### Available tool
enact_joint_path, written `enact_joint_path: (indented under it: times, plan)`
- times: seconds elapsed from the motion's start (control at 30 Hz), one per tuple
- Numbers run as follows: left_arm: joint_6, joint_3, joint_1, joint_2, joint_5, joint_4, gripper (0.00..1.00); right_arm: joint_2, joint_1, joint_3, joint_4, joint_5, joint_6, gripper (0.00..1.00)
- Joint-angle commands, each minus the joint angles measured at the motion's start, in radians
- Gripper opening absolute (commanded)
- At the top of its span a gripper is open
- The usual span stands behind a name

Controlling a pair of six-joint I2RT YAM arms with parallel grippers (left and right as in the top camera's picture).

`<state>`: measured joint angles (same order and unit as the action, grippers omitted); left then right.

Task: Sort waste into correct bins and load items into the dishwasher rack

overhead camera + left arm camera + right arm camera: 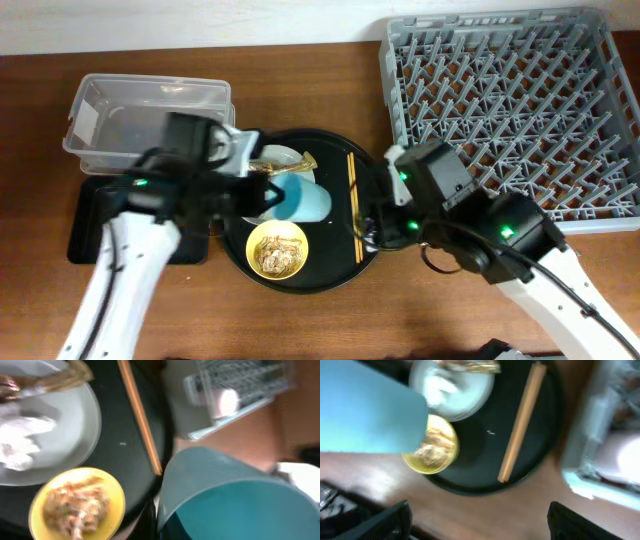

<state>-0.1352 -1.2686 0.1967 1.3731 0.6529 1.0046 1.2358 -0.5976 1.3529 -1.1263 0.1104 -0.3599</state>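
**Overhead view.** One dishwasher rack (510,100) is sitting at the far right of the table (330,320). One clear tub (150,115) and one shallow black tray (95,225) are lying at the left, the tub behind the tray.

One round black tray (330,250) is lying between these and the rack. It is carrying:
- one grey plate (280,153), with one gold wrapper (292,163) lying on it
- one yellow bowl (255,238) holding food scraps (275,255)
- one pair of chopsticks (353,200) lying side by side

The left gripper (265,190) is gripping one blue cup (305,200) by its rim, over the round tray between plate and bowl. The right gripper (372,228) is hovering at the round tray's right rim, near the chopsticks' near end.

**Left wrist view.** The blue cup is filling the lower right of the frame, close to the camera, and the gripper's fingertips are showing at the bottom edge. One wad of tissue (20,442) is lying on the plate beside the wrapper. One small pink cup (222,402), blurred, is showing at the rack's corner. I cannot tell whether it is standing inside the rack or beside it.

**Right wrist view.** The right gripper's two fingers are standing wide apart at the bottom corners with nothing between them. The blue cup is covering part of the bowl. The chopsticks are reading as a single blurred bar.
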Motion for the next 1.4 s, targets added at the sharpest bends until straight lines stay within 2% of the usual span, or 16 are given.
enact_joint_path:
  times: [0.0,0.07,0.2,0.27,0.43,0.5,0.6,0.7,0.9,0.93,0.97,1.03,1.07,1.13,1.23,1.37]
  plan:
    - [0.286,-0.01,-0.191,-0.025,0.557,0.154,0.0,-0.006,-0.004,0.006,0.134,0.364,0.337,0.91]
    - [0.373,-0.01,-0.246,-0.025,0.642,0.268,0.0,-0.005,-0.004,0.006,0.238,0.534,0.435,0.93]
    - [0.376,-0.01,-0.245,-0.025,0.717,0.304,0.0,-0.004,-0.004,0.006,0.305,0.577,0.471,0.98]
    - [0.376,-0.01,-0.244,-0.026,0.753,0.321,0.0,-0.004,-0.004,0.006,0.386,0.775,0.528,0.98]
    - [0.376,-0.01,-0.209,-0.026,0.848,0.336,0.0,-0.004,-0.004,0.006,0.465,0.776,0.498,0.98]
    - [0.376,-0.01,-0.173,-0.027,0.858,0.346,0.0,-0.006,0.018,0.007,0.464,0.648,0.404,0.92]
    - [0.376,-0.01,-0.173,-0.045,0.848,0.343,0.0,-0.002,0.138,0.007,0.462,0.878,0.439,0.95]
    - [0.377,-0.01,-0.173,-0.047,0.851,0.327,0.0,0.001,0.101,0.007,0.462,0.974,0.46,0.94]
    - [0.376,-0.01,-0.173,-0.048,0.851,0.331,0.0,0.045,0.023,0.007,0.461,0.864,0.431,0.61]
    - [0.376,-0.01,-0.173,-0.048,0.838,0.329,0.17,0.025,0.023,0.007,0.449,0.82,0.429,0.56]
    - [0.376,-0.01,-0.173,-0.048,0.8,0.32,0.43,0.003,0.029,0.007,0.425,0.761,0.419,0.54]
    - [0.376,-0.01,-0.173,-0.048,0.68,0.308,0.86,-0.071,0.097,0.007,0.333,0.628,0.356,0.5]
    - [0.372,-0.01,-0.173,-0.048,0.613,0.292,0.99,-0.113,0.169,0.007,0.263,0.564,0.314,0.5]
    - [0.305,-0.01,-0.173,-0.048,0.443,0.271,0.99,-0.159,0.38,0.007,0.076,0.369,0.229,0.5]
    - [0.305,-0.01,-0.173,-0.048,0.396,0.272,0.99,-0.053,0.727,0.007,-0.167,0.01,0.092,0.5]
    - [0.305,-0.01,-0.173,-0.048,0.396,0.27,0.99,0.265,0.829,0.007,-0.129,-0.027,0.089,0.51]
